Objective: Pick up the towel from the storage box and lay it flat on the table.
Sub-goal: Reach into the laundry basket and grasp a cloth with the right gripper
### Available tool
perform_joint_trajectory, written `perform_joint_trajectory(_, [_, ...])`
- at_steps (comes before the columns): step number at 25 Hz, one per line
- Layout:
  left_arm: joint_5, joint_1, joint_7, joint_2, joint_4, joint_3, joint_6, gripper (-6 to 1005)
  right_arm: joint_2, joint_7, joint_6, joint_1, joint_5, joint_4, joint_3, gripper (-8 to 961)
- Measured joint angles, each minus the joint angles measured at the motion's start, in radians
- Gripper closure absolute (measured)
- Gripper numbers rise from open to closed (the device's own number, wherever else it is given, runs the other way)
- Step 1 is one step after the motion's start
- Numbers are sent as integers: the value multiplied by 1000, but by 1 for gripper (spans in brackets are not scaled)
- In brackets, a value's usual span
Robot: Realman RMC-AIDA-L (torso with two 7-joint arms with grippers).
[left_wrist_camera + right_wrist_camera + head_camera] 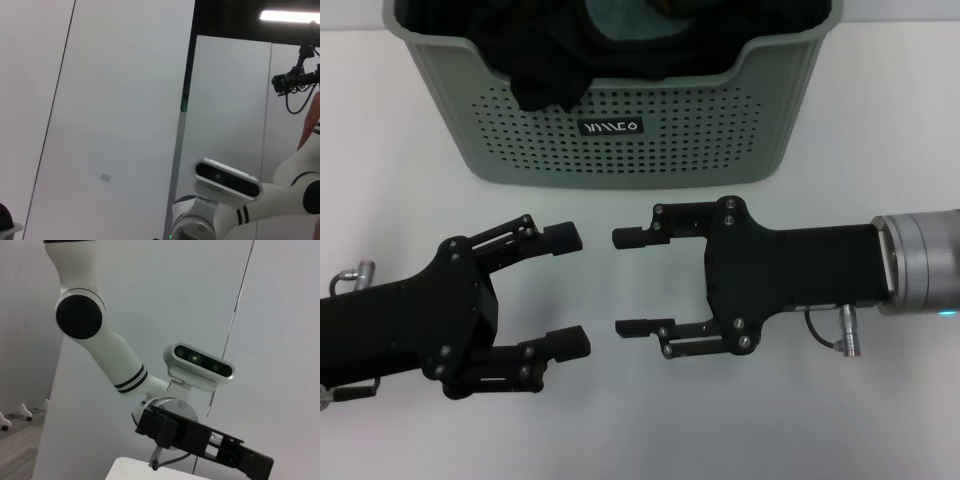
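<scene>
Step in hand, judged: reach into storage box (620, 140) for towel, not yet begun

Both claws well above table (400, 200), tips facing, near but apart: left gripper (566, 290) and right gripper (628, 281) both spread wide, holding nothing

Towel not clearly picked out in box; only black cloth (555, 70) draped over dipped front rim and teal cloth (640, 25) behind

Advice: clear front wall, avoid snagging those 2 cloths

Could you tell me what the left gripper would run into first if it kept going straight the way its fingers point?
Most likely the right gripper. In the head view the left gripper is open over the table, pointing straight at the open right one, fingertips nearly facing. Their relative heights are unclear.
</scene>
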Motion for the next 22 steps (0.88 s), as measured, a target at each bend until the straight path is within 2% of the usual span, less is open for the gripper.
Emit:
perform_joint_trajectory(4, [-4,7,8,3,-3,-28,-4,117,-6,50,6,-11,3,-26,63,312])
perform_joint_trajectory(5, [-3,9,9,3,-3,-48,-4,117,-8,105,9,-23,-14,-74,131,313])
perform_joint_trajectory(6, [-2,10,10,3,-4,-62,-5,117,-8,105,9,-23,-14,-74,131,313])
perform_joint_trajectory(11, [-1,13,17,-1,-5,-102,-7,117,-6,282,-44,-33,-107,-242,370,314])
perform_joint_trajectory(14, [-1,19,26,-4,-5,-102,-8,118,-9,358,-212,-23,-139,-297,475,314])
perform_joint_trajectory(17, [0,25,42,-11,-6,-103,-8,118,-9,365,-386,9,-174,-292,515,318])
perform_joint_trajectory(22, [0,27,45,-18,-7,-103,-9,118,-13,336,-555,147,-198,-168,539,321])
